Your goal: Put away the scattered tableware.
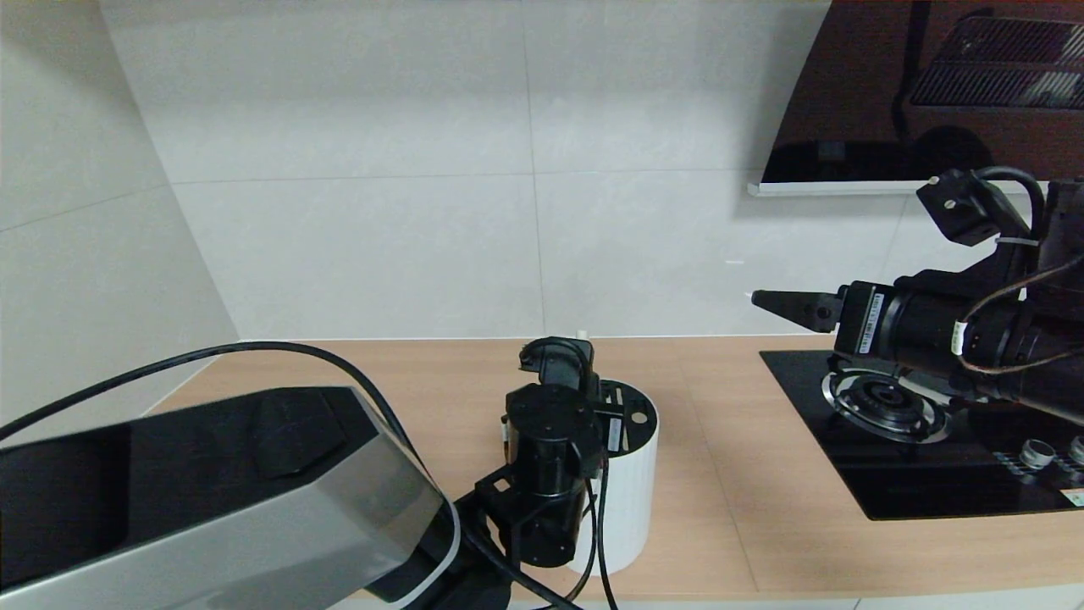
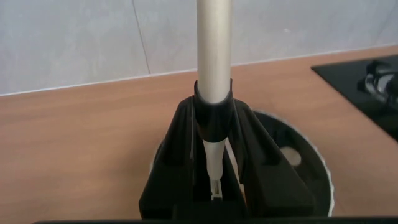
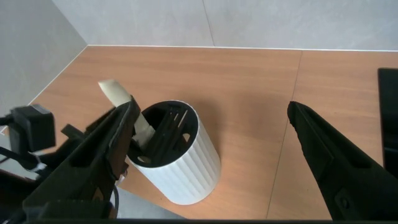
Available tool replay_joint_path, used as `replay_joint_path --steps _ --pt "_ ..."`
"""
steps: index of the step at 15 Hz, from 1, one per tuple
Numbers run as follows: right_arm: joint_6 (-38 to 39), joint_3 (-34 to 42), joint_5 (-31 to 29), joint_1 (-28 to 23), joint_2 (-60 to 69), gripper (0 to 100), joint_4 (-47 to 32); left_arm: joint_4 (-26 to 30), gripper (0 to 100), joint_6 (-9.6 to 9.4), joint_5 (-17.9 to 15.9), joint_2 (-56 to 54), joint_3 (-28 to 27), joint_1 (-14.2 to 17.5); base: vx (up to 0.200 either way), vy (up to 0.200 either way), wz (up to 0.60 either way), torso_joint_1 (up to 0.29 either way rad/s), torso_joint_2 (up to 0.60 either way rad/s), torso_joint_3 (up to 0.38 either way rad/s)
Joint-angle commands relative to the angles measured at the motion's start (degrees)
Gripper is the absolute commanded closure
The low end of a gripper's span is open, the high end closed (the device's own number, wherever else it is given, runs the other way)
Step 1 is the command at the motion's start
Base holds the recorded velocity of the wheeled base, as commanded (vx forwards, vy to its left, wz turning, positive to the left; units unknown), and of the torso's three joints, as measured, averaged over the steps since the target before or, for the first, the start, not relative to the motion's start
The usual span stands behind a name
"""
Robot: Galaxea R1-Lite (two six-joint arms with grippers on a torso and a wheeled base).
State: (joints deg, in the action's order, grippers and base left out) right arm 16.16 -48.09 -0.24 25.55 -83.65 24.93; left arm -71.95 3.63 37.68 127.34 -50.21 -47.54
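Since the left gripper (image 2: 213,109) is clamped on the pale handle of a utensil (image 2: 213,43) and holds it upright right over the holder (image 1: 631,500), the step in hand looks to be the drop into a slot. The holder, a white ribbed cylinder with a black slotted top, stands on the counter (image 1: 720,474) beside the stove (image 1: 881,474).

To do this well, I would first line the working end up with one opening. (The lower end is hidden behind the fingers, so I cannot tell what kind of utensil it is or whether it has entered a slot.) Then keep the handle vertical, lower it straight down, and let go only once the slot carries the weight. A tilted release could catch the tip on the black top or nudge the holder, which stands near the counter's front edge.

The right gripper (image 3: 212,109) hangs off to the side by the stove, fingers spread wide and empty, well apart from the holder. It could steady the holder if that shifts.

As for writing, a white label (image 1: 872,326) sits on the right wrist housing and a small sticker (image 1: 1074,497) on the stove's front corner, both with print too small to read. I see nothing legible on the holder or the utensil.
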Motion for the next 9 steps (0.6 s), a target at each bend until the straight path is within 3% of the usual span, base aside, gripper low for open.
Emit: replay_joint_path --steps 1,7,8,9 --pt "0.01 0.02 -0.02 0.02 -0.11 0 0.03 -0.03 100 0.06 0.02 0.1 0.12 -0.18 0.0 0.0 0.0 0.0 0.0 0.0" --pt "0.01 0.28 -0.02 0.02 -0.11 0 0.03 -0.03 100 0.06 0.02 0.1 0.03 -0.18 0.0 0.0 0.0 0.0 0.0 0.0" --pt "-0.08 0.28 -0.11 0.02 -0.11 0 0.03 -0.03 0 0.06 0.02 0.1 0.03 -0.18 0.0 0.0 0.0 0.0 0.0 0.0" --pt "-0.08 0.28 -0.11 0.02 -0.11 0 0.03 -0.03 0 0.06 0.02 0.1 -0.06 -0.18 0.0 0.0 0.0 0.0 0.0 0.0"
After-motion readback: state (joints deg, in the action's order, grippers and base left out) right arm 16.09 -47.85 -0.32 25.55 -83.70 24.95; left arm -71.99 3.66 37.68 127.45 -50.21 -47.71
